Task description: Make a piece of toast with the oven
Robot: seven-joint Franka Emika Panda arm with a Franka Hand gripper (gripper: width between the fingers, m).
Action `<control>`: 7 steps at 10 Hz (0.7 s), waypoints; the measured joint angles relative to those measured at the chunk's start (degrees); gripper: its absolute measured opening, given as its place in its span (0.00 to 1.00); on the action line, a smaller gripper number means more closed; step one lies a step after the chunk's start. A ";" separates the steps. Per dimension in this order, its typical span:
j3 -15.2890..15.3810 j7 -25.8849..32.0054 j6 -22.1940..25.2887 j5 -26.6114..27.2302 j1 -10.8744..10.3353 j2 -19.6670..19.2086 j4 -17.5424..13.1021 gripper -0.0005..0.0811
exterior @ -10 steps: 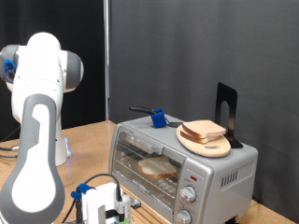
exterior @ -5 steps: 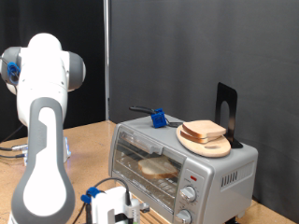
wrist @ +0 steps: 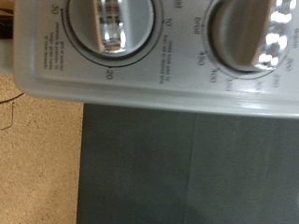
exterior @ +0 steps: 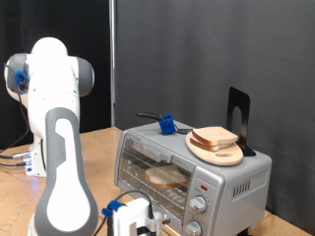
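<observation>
The silver-grey oven (exterior: pixel 241 179) stands at the exterior view's right with its glass door shut. The piece of toast (exterior: pixel 165 177) lies inside on the wire rack, seen through the glass. My gripper's hand (exterior: pixel 133 218) is low at the bottom edge, just in front of the oven near its two knobs (exterior: pixel 201 206); its fingers do not show. The wrist view's upper part is filled by the oven's control panel (wrist: pixel 140 79) and both knobs (wrist: pixel 110 23), very close. Nothing shows between the fingers.
A round wooden plate (exterior: pixel 232 156) with two stacked bread slices (exterior: pixel 215 138) sits on the oven's top, beside a blue-handled tool (exterior: pixel 167 124) and a black stand (exterior: pixel 239 116). The arm's white body (exterior: pixel 59 147) fills the left. A black curtain hangs behind.
The arm has leaned towards the exterior view's right, and the hand has slid right along the bottom edge, closer to the oven's front and knobs. The oven and bread have not moved.
</observation>
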State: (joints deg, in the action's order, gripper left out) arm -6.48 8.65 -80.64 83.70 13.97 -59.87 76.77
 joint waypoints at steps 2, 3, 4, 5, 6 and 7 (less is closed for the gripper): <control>0.21 -0.67 -1.26 0.09 -1.24 -0.09 -0.08 0.84; 0.60 -0.67 -1.30 0.12 -1.58 -0.09 -0.23 0.84; 1.11 -0.66 -1.24 0.13 -1.75 -0.09 -0.42 0.84; 1.58 -0.66 -1.21 0.13 -1.89 -0.09 -0.45 0.84; 1.82 -0.66 -1.22 0.13 -2.17 -0.09 -0.45 0.84; 1.94 -0.66 -1.32 0.13 -2.53 -0.09 -0.40 0.84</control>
State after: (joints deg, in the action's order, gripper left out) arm -4.53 7.99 -81.97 83.82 11.44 -59.97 76.37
